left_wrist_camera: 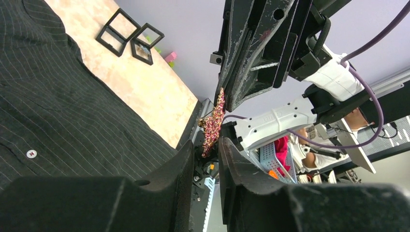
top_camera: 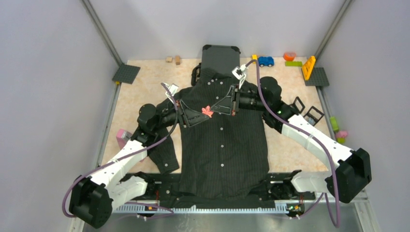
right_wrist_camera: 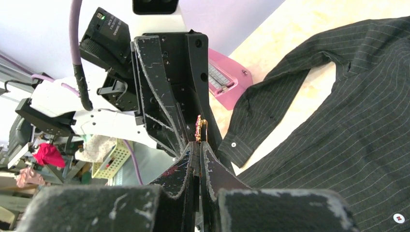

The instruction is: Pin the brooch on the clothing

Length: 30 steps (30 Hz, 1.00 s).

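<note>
Above the shirt [top_camera: 222, 145], right pincer [right_wrist_camera: 199, 145] clenched on the brooch [right_wrist_camera: 199, 128]; left pincer [left_wrist_camera: 207, 150], jaws apart, should close squarely on it.

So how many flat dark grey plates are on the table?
2. The left plate lies at the far left corner; the right plate at the far right corner, beside the orange block. More could hide under the shirt.
</note>
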Tool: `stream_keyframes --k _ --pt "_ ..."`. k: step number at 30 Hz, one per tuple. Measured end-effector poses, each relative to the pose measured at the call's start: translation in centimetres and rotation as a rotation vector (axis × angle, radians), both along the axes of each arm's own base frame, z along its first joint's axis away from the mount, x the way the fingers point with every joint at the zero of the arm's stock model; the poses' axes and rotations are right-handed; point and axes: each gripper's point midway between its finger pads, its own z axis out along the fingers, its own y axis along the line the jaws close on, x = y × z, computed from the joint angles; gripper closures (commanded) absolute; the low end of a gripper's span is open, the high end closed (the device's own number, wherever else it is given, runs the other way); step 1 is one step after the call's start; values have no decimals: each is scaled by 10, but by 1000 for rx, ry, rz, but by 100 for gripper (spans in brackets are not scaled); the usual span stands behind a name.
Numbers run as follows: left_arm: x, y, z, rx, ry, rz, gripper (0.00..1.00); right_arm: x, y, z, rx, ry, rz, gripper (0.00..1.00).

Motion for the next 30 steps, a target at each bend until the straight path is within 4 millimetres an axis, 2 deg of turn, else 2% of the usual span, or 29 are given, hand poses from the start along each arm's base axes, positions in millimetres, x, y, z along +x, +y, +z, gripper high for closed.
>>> stream_keyframes --k 3,8,10,14,16,18,22,25,30 --pt "0 0 1 -4 -1 1 74 -1 0 0 1 0 5 100" --pt "0 -1 4 -14 -2 2 100 -1 0 -1 -2 -1 5 100" --pt "-1 -1 5 -19 -6 0 100 1 0 -2 -9 -5 -6 98" --pt "1 -2 2 -4 -19 11 100 3 -2 -6 -24 3 -24 59" --pt "4 -1 -6 35 -36 39 100 6 -4 -7 -39 0 -50 48" --pt "7 1 -17 106 -63 85 100 9 -7 -8 -52 1 -91 42" --pt "13 0 -35 299 -151 199 100 24 -23 -9 -88 15 -246 41" --pt "17 2 -48 432 -219 279 100 39 -32 -15 -109 64 -379 46" --pt "20 3 -80 669 -304 380 100 50 -26 -53 -189 205 -512 49"
